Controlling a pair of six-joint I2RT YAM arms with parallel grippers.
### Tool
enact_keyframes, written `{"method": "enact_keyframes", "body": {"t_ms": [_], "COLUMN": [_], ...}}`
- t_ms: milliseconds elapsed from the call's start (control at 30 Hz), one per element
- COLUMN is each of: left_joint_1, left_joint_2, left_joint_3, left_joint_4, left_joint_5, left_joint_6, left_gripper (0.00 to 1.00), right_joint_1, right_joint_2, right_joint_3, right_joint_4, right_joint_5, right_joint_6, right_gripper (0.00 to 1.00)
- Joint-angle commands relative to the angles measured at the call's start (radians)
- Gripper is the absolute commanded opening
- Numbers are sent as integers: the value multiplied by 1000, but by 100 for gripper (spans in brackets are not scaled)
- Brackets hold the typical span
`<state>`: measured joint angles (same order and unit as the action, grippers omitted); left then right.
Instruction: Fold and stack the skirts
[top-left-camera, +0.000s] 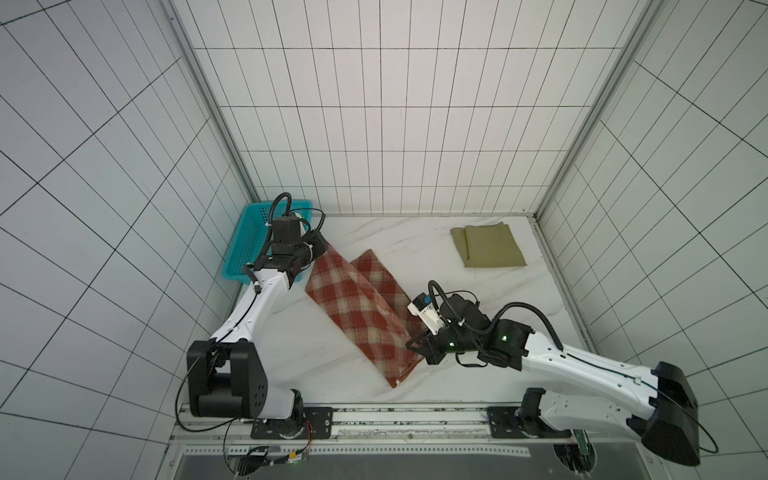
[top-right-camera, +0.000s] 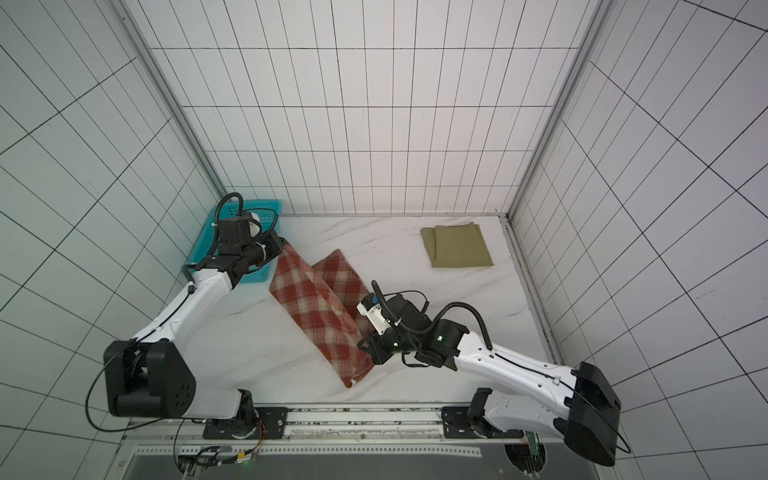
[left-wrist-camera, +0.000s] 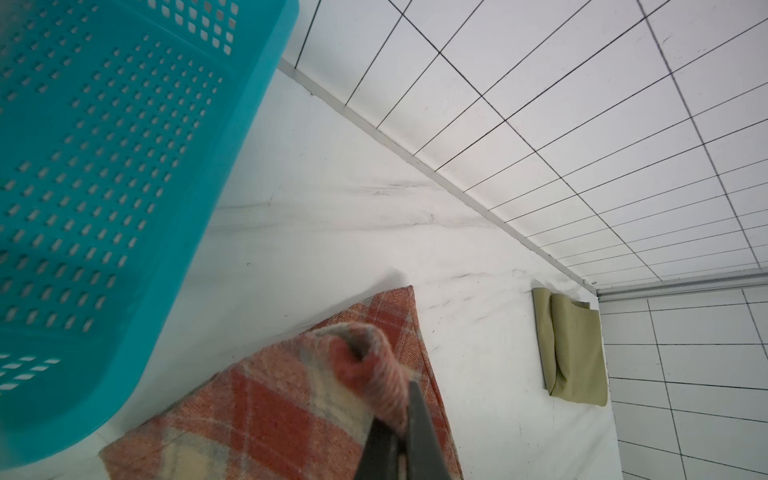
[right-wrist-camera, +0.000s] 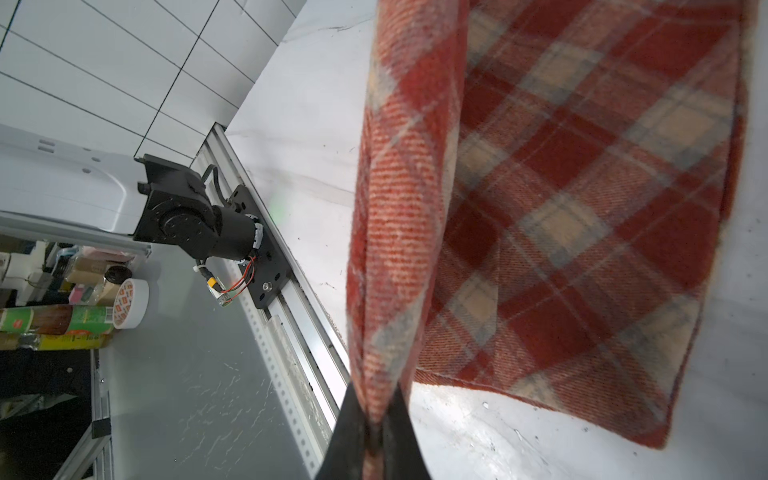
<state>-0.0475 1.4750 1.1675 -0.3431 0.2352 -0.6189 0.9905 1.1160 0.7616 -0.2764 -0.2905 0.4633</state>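
Right now my left gripper (left-wrist-camera: 395, 409) pinches the far corner of the plaid skirt (top-left-camera: 361, 311) beside the teal basket (top-left-camera: 249, 245), and my right gripper (right-wrist-camera: 376, 409) is clamped on its near edge. The olive skirt (top-left-camera: 492, 245) lies folded well apart, toward the back right of the table (top-left-camera: 478, 324).

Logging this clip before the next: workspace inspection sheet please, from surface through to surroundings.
Surface: white marbled table, no spills seen.
Job's things: plaid skirt half folded, one edge lifted; olive skirt folded, far right.
Clutter: teal basket, far left corner.
Grippers: left gripper and right gripper each shut on the plaid skirt.
Cables: black cable loops at both wrists.
Surroundings: grid-lined walls; tape roll beyond the front rail.
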Motion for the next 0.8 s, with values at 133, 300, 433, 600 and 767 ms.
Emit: {"method": "enact_keyframes", "body": {"t_ms": [133, 300, 433, 600, 767], "left_joint_1": [-49, -68, -79, -95, -118], "left_joint_2": [146, 205, 239, 293, 350], "left_joint_3": [106, 127, 144, 175, 216], "left_joint_4": [67, 69, 71, 66, 55], "left_joint_5": [-48, -63, -69, -69, -81], "left_joint_6": [-19, -18, -15, -7, 5], "left_gripper": [0, 0, 0, 0, 0], "right_joint_1": [-106, -147, -160, -167, -174], "right_joint_2": [-21, -12, -1, 22, 50], "right_joint_3": [-138, -190, -224, -262, -290], "right_joint_4": [52, 79, 107, 146, 178], "right_joint_5": [-119, -163, -195, -206, -206], "right_joint_6": [21, 35, 44, 55, 63], "right_gripper": [0, 0, 0, 0, 0]}}
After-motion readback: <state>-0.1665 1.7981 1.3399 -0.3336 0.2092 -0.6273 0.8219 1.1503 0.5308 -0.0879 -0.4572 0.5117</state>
